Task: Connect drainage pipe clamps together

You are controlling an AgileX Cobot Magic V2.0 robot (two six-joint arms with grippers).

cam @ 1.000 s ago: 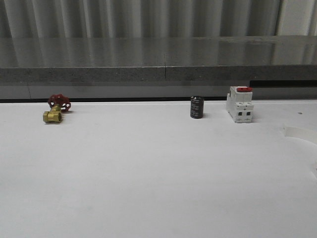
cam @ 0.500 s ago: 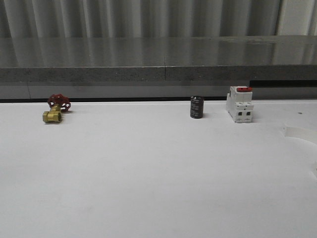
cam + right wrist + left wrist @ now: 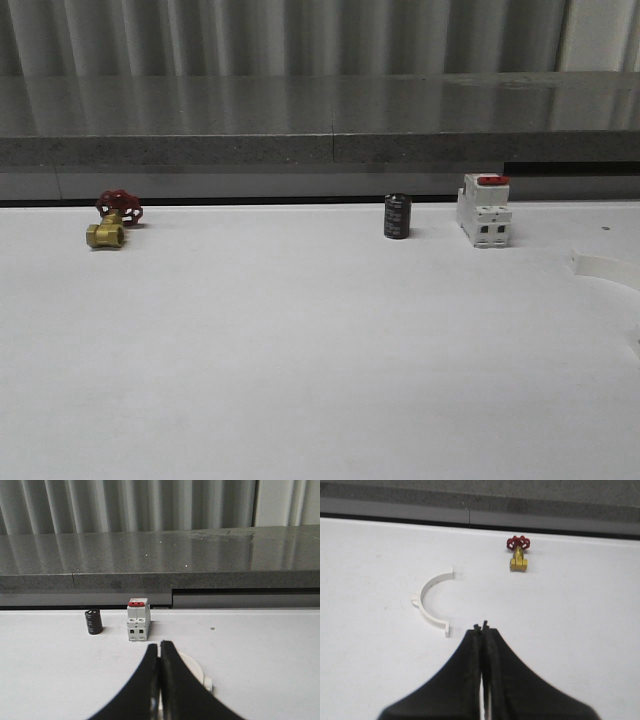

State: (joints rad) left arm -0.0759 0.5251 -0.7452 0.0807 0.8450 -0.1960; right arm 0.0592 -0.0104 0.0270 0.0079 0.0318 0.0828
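Note:
One drainage pipe clamp [image 3: 426, 605], a white half-ring with end flanges and a small outer tab, lies flat on the white table. My left gripper [image 3: 481, 627] is shut and empty, well above the table. The other clamp [image 3: 196, 668] lies partly hidden behind my right gripper [image 3: 160, 645], which is shut with nothing between its tips. Its tab [image 3: 207, 684] sticks out past the finger. In the front view an end of this clamp [image 3: 598, 267] shows at the table's right edge.
A brass valve with a red handwheel [image 3: 112, 222] [image 3: 518, 554] sits at the back left. A black cylinder [image 3: 397, 217] [image 3: 93, 621] and a white breaker with a red top [image 3: 484, 211] [image 3: 138, 620] stand at the back right. A grey ledge [image 3: 320, 150] runs behind the table.
In the front view the clamp end at the right edge has not moved. Everything else stays where it was.

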